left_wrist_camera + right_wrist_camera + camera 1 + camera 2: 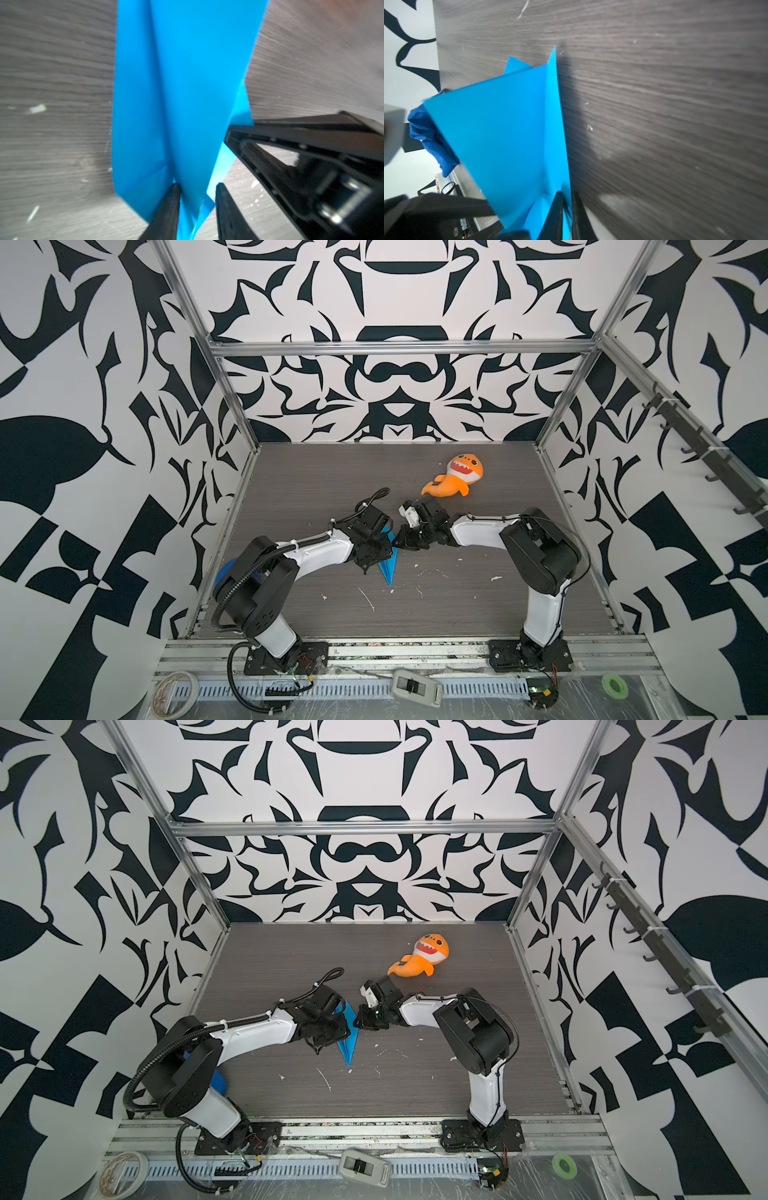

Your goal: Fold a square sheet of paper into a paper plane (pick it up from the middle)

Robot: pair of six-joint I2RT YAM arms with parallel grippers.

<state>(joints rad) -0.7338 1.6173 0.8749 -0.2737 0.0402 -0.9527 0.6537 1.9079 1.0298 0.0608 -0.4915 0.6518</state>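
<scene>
The left tool [196, 193] straddles the paper plane [390, 568] at its centre fold, fingers narrowly apart with blue paper between; whether they pinch it I cannot tell. The plane sits mid-counter [457, 614] between both arms. It looks featherlight, limp and easily crumpled, best held along the layered keel. The right tool [566, 199] stands nearly closed around one thin flap.

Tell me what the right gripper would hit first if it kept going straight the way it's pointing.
The right gripper already has the blue paper plane between its jaws, so the paper comes first. Beyond that, probably the left gripper facing it across the fold, though depth there is hard to judge.
</scene>
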